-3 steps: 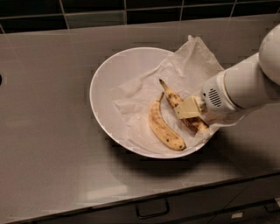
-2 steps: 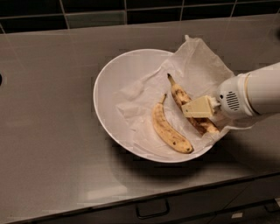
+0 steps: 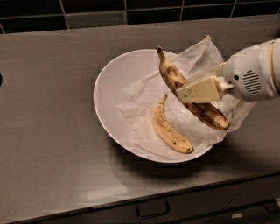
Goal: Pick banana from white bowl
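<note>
The browner, bruised banana (image 3: 174,78) hangs in the air above the white bowl (image 3: 109,94), stem end up and to the left, dark lower end (image 3: 212,117) pointing down right. My gripper (image 3: 192,90) comes in from the right and is shut on this banana at its middle; one cream finger (image 3: 203,89) lies across it. A yellower, speckled banana (image 3: 168,131) lies on the crumpled white paper (image 3: 140,98) inside the bowl, below the held one. No blue sticker shows.
The bowl stands on a grey counter (image 3: 48,131). A dark tiled wall (image 3: 87,13) runs along the back. The counter's front edge with a drawer handle (image 3: 152,210) is at the bottom. My white arm (image 3: 256,72) fills the right side.
The gripper has lifted the browner banana up out of the bowl. The yellower banana stays on the paper. The view is the same and the bowl sits in nearly the same place.
</note>
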Available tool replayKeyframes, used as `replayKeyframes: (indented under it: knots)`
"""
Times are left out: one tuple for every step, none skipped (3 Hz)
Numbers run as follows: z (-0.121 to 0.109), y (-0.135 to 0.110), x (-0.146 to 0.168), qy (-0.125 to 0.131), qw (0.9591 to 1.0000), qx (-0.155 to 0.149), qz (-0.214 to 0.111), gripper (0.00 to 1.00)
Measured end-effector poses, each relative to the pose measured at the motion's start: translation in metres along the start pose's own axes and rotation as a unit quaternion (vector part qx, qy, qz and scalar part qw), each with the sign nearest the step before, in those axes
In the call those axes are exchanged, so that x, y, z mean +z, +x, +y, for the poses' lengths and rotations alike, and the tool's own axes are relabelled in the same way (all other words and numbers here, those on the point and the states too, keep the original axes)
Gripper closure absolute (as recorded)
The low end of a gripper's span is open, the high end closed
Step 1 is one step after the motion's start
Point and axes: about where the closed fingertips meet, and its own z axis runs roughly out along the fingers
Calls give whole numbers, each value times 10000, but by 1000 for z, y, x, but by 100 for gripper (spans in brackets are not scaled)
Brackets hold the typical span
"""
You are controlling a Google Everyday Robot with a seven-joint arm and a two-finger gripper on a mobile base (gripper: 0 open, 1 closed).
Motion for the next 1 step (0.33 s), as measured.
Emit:
replayKeyframes:
  knots:
    - [3,-2,-1,-26,9999,-99,4,100]
